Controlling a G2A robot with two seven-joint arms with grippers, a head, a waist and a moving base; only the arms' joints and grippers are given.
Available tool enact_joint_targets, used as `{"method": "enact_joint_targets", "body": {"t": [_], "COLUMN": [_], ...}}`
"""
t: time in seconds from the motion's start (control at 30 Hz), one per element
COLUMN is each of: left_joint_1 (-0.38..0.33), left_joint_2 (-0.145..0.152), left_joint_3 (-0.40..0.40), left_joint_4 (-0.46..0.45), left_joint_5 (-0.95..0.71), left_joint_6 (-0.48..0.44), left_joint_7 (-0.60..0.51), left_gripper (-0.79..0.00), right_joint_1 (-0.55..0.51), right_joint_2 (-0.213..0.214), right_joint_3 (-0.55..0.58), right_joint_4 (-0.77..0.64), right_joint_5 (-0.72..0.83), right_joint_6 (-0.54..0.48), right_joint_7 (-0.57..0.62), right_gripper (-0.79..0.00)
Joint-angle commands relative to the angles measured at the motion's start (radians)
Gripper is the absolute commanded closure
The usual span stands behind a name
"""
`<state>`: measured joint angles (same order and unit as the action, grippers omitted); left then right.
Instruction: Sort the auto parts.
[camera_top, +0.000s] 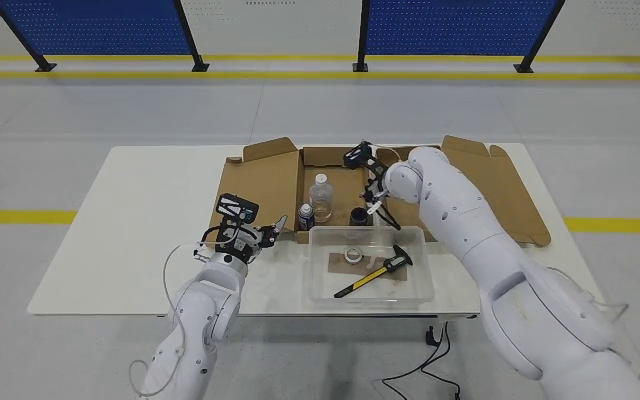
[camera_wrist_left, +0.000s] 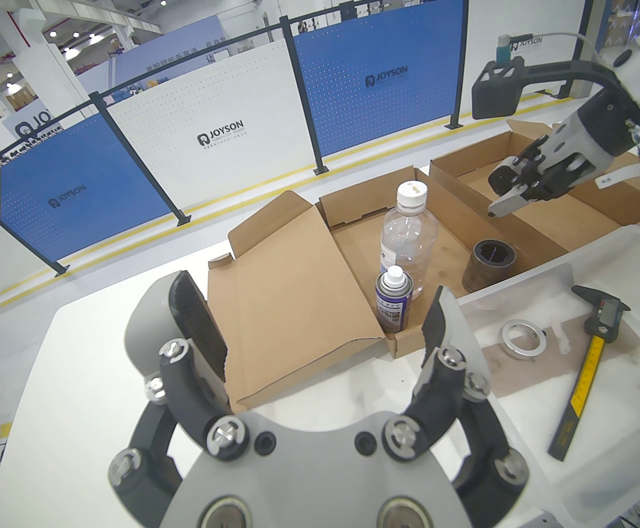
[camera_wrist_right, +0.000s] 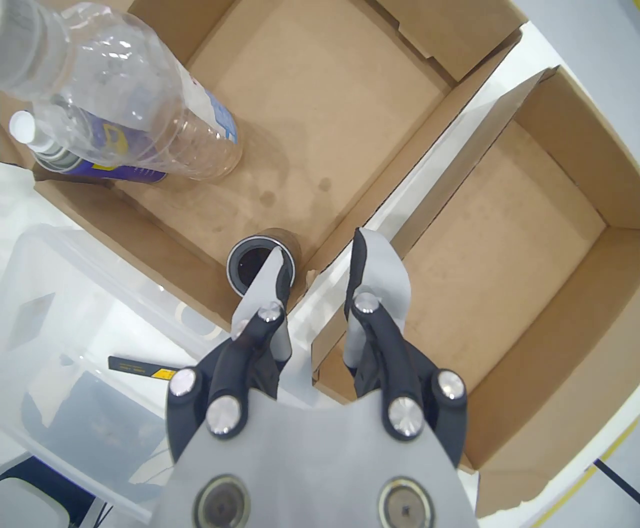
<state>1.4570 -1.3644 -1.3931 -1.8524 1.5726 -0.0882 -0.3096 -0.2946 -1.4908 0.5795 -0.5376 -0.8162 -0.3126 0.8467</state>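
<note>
A dark metal cylinder (camera_top: 358, 215) (camera_wrist_left: 487, 265) (camera_wrist_right: 250, 265) stands upright in the near right corner of the left cardboard box (camera_top: 330, 162) (camera_wrist_right: 310, 125). My right gripper (camera_top: 372, 205) (camera_wrist_right: 317, 255) (camera_wrist_left: 500, 205) hangs open just above it and slightly to its right, over the box wall, holding nothing. In the same box, a clear bottle (camera_top: 320, 195) (camera_wrist_left: 407, 235) (camera_wrist_right: 125, 100) and a small spray can (camera_top: 306, 215) (camera_wrist_left: 394, 300) (camera_wrist_right: 75, 162) stand at the near left. My left gripper (camera_top: 270, 228) (camera_wrist_left: 312, 295) is open and empty above the table, at the near edge of the box's left flap.
A clear plastic bin (camera_top: 425, 262) (camera_wrist_left: 565, 272) in front of the boxes holds a metal ring (camera_top: 352, 256) (camera_wrist_left: 523, 337) and a yellow and black caliper (camera_top: 375, 273) (camera_wrist_left: 590, 360). A second open cardboard box (camera_top: 500, 190) (camera_wrist_right: 500, 250) lies to the right. The table's left part is bare.
</note>
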Motion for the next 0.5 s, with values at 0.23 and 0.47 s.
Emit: {"method": "enact_joint_targets", "body": {"t": [0.23, 0.47], "left_joint_1": [0.000, 0.000], "left_joint_2": [0.000, 0.000], "left_joint_3": [0.000, 0.000], "left_joint_4": [0.000, 0.000], "left_joint_5": [0.000, 0.000], "left_joint_6": [0.000, 0.000], "left_joint_7": [0.000, 0.000], "left_gripper": [-0.785, -0.785], "right_joint_1": [-0.112, -0.315], "right_joint_2": [0.086, 0.180], "right_joint_3": [0.078, 0.203], "right_joint_4": [-0.358, -0.767], "right_joint_5": [-0.101, -0.230], "right_joint_6": [0.101, 0.201], "right_joint_7": [0.167, 0.404], "right_gripper": [-0.329, -0.326]}}
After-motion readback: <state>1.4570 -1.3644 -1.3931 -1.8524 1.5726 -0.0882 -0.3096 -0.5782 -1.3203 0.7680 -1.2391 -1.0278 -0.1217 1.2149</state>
